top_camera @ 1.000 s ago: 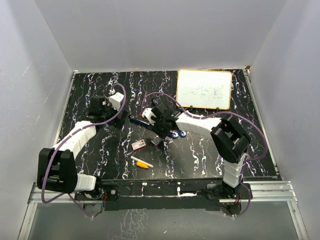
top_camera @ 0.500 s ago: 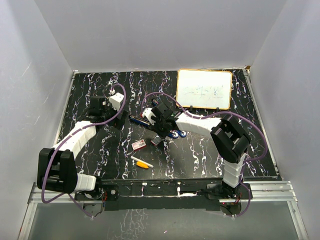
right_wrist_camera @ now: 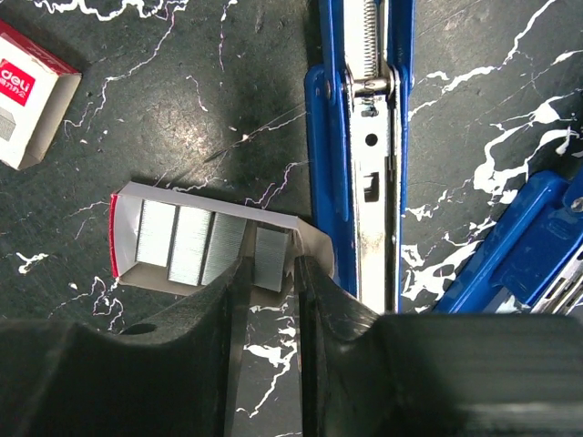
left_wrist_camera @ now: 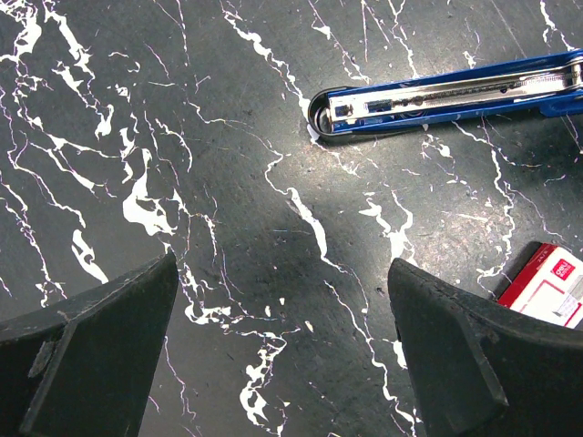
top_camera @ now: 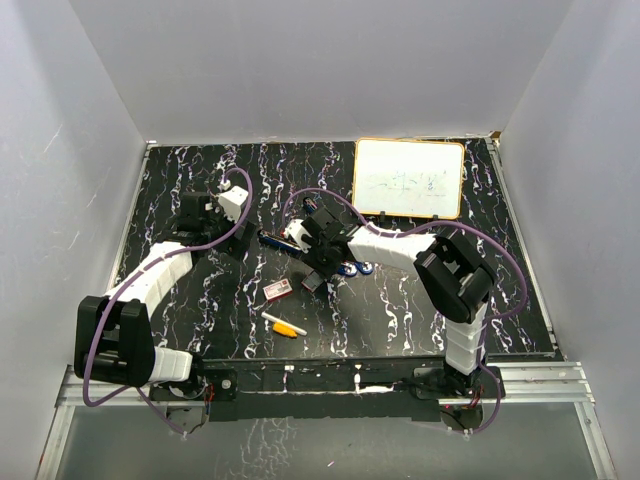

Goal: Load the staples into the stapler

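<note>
The blue stapler (right_wrist_camera: 360, 137) lies opened flat, its metal channel (right_wrist_camera: 373, 209) facing up; it also shows as the stapler (top_camera: 300, 244) at mid-table and the stapler (left_wrist_camera: 437, 91) in the left wrist view. Beside it an open cardboard tray (right_wrist_camera: 127, 259) holds staples (right_wrist_camera: 187, 241) in silvery strips. My right gripper (right_wrist_camera: 271, 264) is part open around the rightmost staple strip (right_wrist_camera: 271, 248), over the tray (top_camera: 312, 282). The red-and-white staple box (right_wrist_camera: 27, 96) lies to the left. My left gripper (left_wrist_camera: 282, 266) hovers open over bare table left of the stapler's end.
A white stick and a yellow object lie near the front, below the staple box (top_camera: 278, 290). A whiteboard (top_camera: 408, 178) sits at the back right. A second blue stapler part (right_wrist_camera: 528, 246) lies right of the channel. White walls enclose the black marbled table (top_camera: 180, 180).
The right gripper's jaws have narrowed around the staple strip, and its wrist has lowered slightly. The left arm has not moved.
</note>
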`<state>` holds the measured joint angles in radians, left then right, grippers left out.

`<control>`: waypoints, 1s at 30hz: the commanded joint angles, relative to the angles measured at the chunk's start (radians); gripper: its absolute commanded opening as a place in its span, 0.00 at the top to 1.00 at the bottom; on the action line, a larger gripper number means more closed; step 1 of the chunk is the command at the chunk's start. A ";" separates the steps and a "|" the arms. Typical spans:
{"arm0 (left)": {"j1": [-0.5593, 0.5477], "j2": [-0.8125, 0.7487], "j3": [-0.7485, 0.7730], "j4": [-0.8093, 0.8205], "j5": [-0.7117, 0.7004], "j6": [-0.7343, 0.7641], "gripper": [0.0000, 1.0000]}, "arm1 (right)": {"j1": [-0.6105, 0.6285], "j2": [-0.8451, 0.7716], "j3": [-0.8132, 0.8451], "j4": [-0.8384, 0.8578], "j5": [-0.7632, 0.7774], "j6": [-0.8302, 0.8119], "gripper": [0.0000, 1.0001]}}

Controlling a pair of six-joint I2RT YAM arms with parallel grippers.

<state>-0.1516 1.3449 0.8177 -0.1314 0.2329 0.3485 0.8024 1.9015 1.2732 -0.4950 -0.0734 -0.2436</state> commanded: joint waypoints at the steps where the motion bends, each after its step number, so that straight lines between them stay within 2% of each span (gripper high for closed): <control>1: 0.003 -0.039 -0.005 -0.009 0.016 0.009 0.03 | -0.004 0.002 0.020 0.035 0.018 0.000 0.72; 17: 0.003 -0.040 -0.009 -0.008 0.015 0.009 0.03 | -0.004 0.013 0.005 0.045 0.038 0.016 0.74; 30: 0.002 -0.056 -0.004 -0.010 -0.003 0.012 0.03 | -0.005 -0.018 0.019 0.063 0.041 0.016 0.85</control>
<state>-0.1516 1.3403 0.8169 -0.1326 0.2314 0.3511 0.8024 1.9068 1.2732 -0.4900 -0.0509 -0.2298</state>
